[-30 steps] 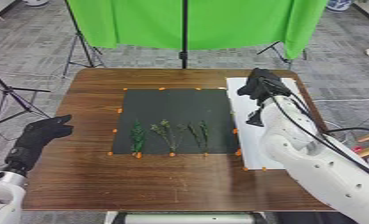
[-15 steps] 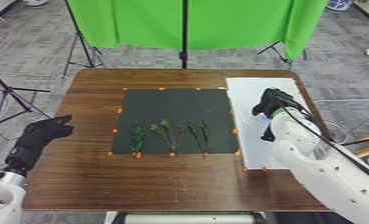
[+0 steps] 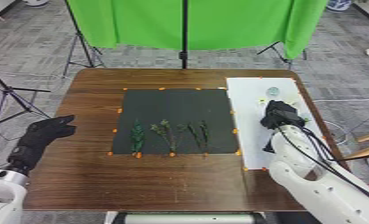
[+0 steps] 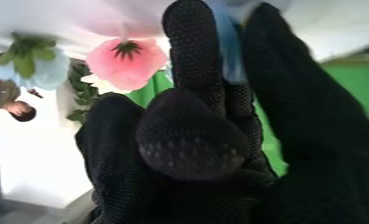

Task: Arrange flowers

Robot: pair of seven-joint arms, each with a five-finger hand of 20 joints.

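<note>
1. Left of the dark mat (image 3: 176, 110), the left robot hand (image 3: 47, 134) is resting, spread, posing little risk.
2. On the mat, the green stems (image 3: 137, 139) are lying loose; a dragging glove could be scattering them.
3. Right of the mat, the right robot hand (image 3: 281, 116) is holding long fingers mostly curled; sweeping sideways, it could be toppling the pink flower (image 4: 127, 64).
4. Also right, fingers are hiding something blue (image 4: 228, 47); I'm not telling whether it's gripped.
</note>
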